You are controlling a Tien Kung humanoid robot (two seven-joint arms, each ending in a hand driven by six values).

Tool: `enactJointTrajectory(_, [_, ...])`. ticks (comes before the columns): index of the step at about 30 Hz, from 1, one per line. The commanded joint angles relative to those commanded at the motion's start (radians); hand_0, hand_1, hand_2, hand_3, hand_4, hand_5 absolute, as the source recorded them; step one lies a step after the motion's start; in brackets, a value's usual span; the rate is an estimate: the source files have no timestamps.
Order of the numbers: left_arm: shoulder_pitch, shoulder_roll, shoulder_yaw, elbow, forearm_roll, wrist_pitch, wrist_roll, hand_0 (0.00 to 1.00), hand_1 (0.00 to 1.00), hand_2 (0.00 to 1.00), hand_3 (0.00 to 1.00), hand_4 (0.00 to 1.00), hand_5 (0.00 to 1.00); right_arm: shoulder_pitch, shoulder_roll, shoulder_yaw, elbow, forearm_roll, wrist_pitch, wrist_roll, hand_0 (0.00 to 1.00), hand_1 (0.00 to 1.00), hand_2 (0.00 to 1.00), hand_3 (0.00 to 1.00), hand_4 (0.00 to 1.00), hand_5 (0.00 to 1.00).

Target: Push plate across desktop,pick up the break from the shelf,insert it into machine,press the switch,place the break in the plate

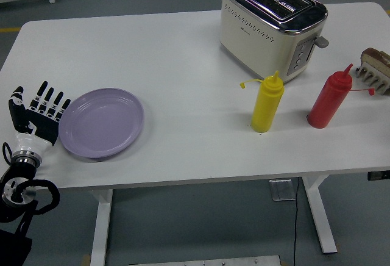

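Note:
A lilac plate (pixel 102 122) lies on the white table (pixel 183 52) near its left front. My left hand (pixel 40 112) stands upright at the plate's left rim, fingers spread and straight, touching or nearly touching the rim. A cream and chrome toaster (pixel 272 25) sits at the back right with both slots empty and its lever up. At the far right edge a small rack (pixel 376 71) holds a slice of bread (pixel 378 57), partly cut off by the picture's edge. My right hand is out of view.
A yellow squeeze bottle (pixel 267 103) and a red squeeze bottle (pixel 329 97) stand in front of the toaster, between it and the table's near edge. The table's front edge runs just below the plate.

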Motion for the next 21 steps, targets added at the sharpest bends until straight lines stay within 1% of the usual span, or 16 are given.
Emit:
enactJointTrajectory(1, [-0.001, -0.001, 0.006, 0.002, -0.002, 0.0, 0.0, 0.902, 0.924, 0.975, 0.815, 0.631, 0.998, 0.001, -0.004, -0.005, -0.001, -0.028, -0.004, -0.009, 0.852, 0.8, 0.792, 0.782, 0.671, 0.371])
enactJointTrajectory(2, [-0.002, -0.002, 0.01, 0.003, -0.003, -0.001, 0.0, 0.902, 0.924, 0.975, 0.815, 0.631, 0.998, 0.003, -0.007, -0.01, -0.003, -0.067, -0.007, -0.016, 0.852, 0.8, 0.792, 0.782, 0.671, 0.371])
enactJointTrajectory(6, [-0.007, -0.008, 0.036, 0.009, -0.009, -0.004, 0.002, 0.902, 0.924, 0.975, 0.815, 0.631, 0.998, 0.012, -0.028, -0.042, -0.015, -0.212, 0.031, -0.062, 0.852, 0.8, 0.792, 0.782, 0.671, 0.371])
enactJointTrajectory(7, [-0.009, -0.009, 0.044, 0.01, -0.011, -0.005, 0.003, 0.902, 0.923, 0.974, 0.819, 0.633, 0.998, 0.016, -0.033, -0.051, -0.019, -0.254, 0.044, -0.072, 0.89, 0.836, 0.846, 0.835, 0.72, 0.333])
enactJointTrajectory(12, [-0.02, -0.016, 0.074, 0.016, -0.016, -0.007, 0.004, 0.902, 0.923, 0.974, 0.819, 0.633, 0.998, 0.028, -0.052, -0.089, -0.028, -0.445, 0.092, -0.104, 0.89, 0.836, 0.846, 0.835, 0.72, 0.333])
enactJointTrajectory(13, [-0.024, -0.017, 0.082, 0.017, -0.017, -0.007, 0.004, 0.9, 0.92, 0.973, 0.82, 0.635, 0.998, 0.03, -0.056, -0.098, -0.029, -0.481, 0.102, -0.108, 0.909, 0.853, 0.865, 0.865, 0.753, 0.311])
enactJointTrajectory(15, [-0.031, -0.021, 0.099, 0.022, -0.021, -0.008, 0.005, 0.9, 0.92, 0.973, 0.82, 0.635, 0.998, 0.036, -0.061, -0.116, -0.032, -0.562, 0.119, -0.117, 0.909, 0.853, 0.865, 0.865, 0.753, 0.311])
enactJointTrajectory(21, [-0.048, -0.03, 0.156, 0.032, -0.035, -0.008, 0.005, 0.898, 0.919, 0.97, 0.82, 0.635, 0.998, 0.053, -0.071, -0.157, -0.045, -0.77, 0.142, -0.133, 0.913, 0.855, 0.867, 0.871, 0.76, 0.303])
